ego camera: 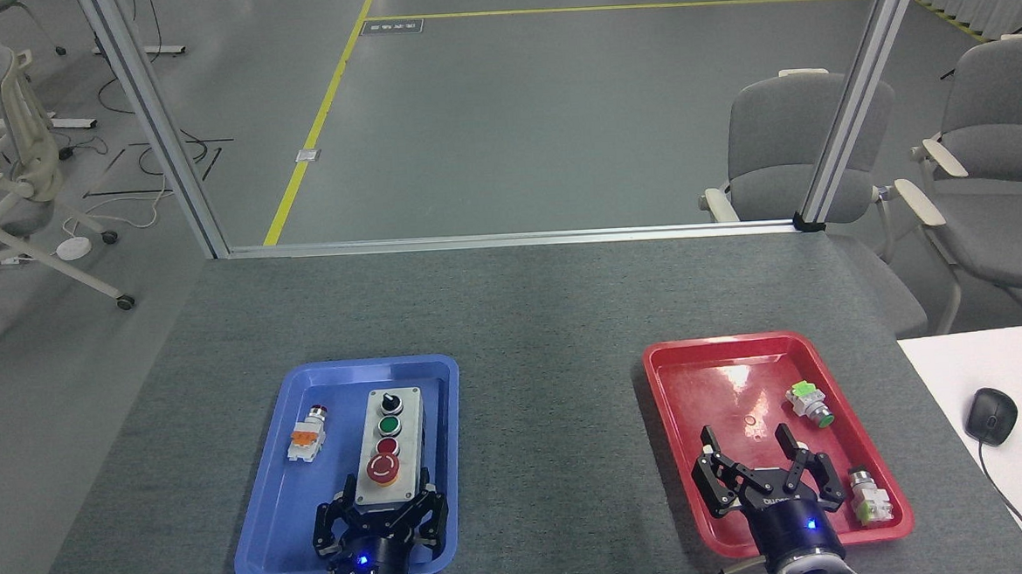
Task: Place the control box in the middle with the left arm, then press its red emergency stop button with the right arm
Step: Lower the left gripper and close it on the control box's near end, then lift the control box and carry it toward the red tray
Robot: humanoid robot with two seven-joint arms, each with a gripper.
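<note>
No writing on the control box [389, 451] is legible. The only lettering in view is a small white mark on my right gripper's body, too small to read.

The control box lies lengthwise in the blue tray [269, 510], right of the tray's centre, on the grey surface [530, 321]. A small loose push-button part [306, 439] with an orange band lies to its left, apart from it. Along the box top, from far to near, sit a black knob, a green button, a small red button and the red emergency stop button [383, 469], which shows white arrow marks.

My left gripper [379, 509] sits at the near end of the control box. Its fingers [335, 513] straddle that end, one on each side, close against the black base. Whether they press on the box, I cannot tell.

My right gripper [763, 457] is over the near part of the red tray [673, 383], fingers spread apart and holding nothing. A green-capped part [809, 403] lies beyond it to the right, and a second loose part [868, 495] lies just beside its right finger.
</note>
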